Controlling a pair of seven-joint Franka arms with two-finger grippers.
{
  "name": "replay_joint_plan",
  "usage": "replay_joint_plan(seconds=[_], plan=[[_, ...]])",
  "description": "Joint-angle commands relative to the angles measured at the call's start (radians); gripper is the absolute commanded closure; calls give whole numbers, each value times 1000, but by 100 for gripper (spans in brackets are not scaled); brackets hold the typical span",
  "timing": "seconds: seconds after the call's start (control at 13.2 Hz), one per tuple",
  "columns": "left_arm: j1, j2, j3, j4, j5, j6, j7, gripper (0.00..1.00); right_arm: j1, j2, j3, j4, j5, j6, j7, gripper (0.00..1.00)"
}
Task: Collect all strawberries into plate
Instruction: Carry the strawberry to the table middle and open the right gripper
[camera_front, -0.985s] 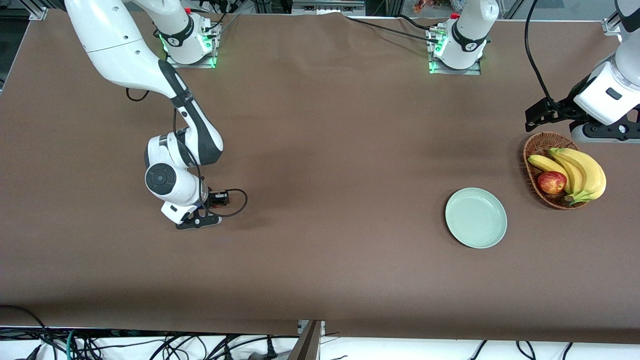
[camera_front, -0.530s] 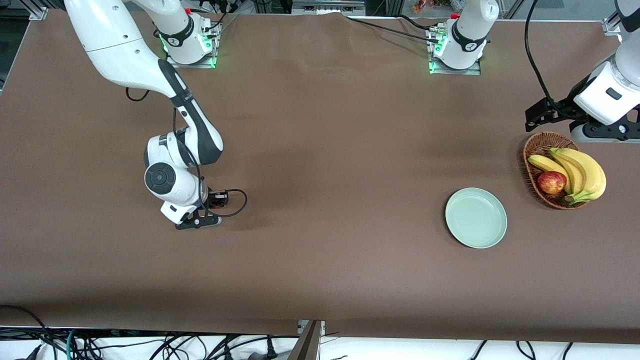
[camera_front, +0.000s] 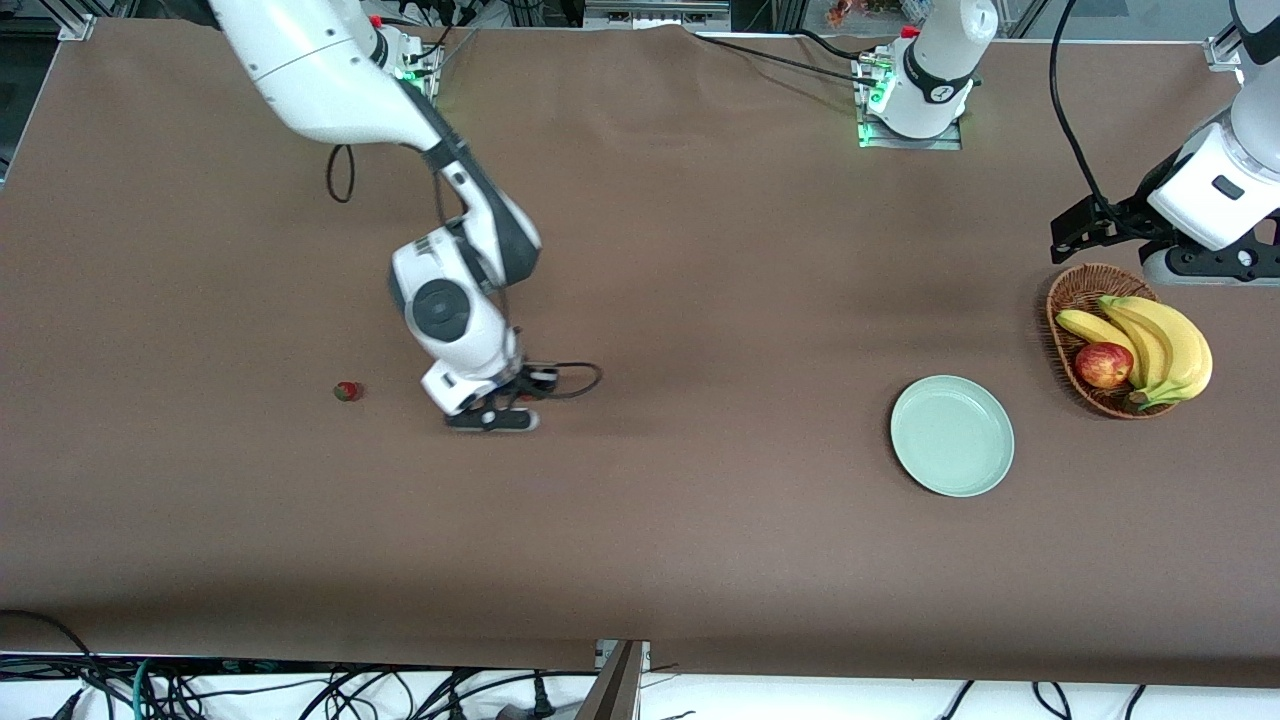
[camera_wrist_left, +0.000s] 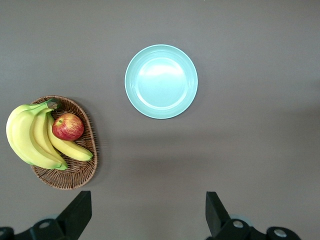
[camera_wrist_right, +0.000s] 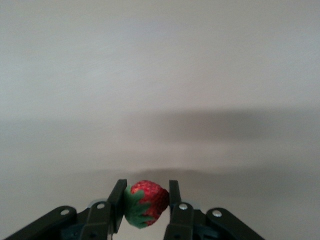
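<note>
Your right gripper is clamped on a strawberry, bright red with its green leafy cap turned toward one finger, held over bare table. A second strawberry lies on the table toward the right arm's end. The plate, pale mint and shallow, sits toward the left arm's end, just beside the wicker basket. Your left gripper waits, jaws spread wide, over the table by that basket.

No readable text, labels, brands or numbers on anything.
</note>
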Motion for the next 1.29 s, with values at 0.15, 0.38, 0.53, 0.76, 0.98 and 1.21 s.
replay_joint_plan(seconds=[0.15, 0.38, 0.53, 0.76, 0.98, 1.21], plan=[[3, -14, 1, -1, -13, -12, 8, 0, 220, 158, -11, 256, 1, 1, 372, 92], [3, -14, 1, -1, -13, -12, 8, 0, 340, 264, -14, 388, -4, 71, 460, 92], [3, -14, 3, -1, -15, -12, 8, 0, 403, 321, -29, 413, -7, 172, 463, 92], [3, -14, 3, -1, -15, -12, 8, 0, 434, 362, -40, 429, -6, 275, 463, 92], [3, -14, 3, -1, -15, -12, 6, 0, 446, 364, -46, 432, -9, 277, 461, 2], [3, -14, 3, -1, -15, -12, 8, 0, 426, 318, -75, 432, -4, 234, 440, 0]])
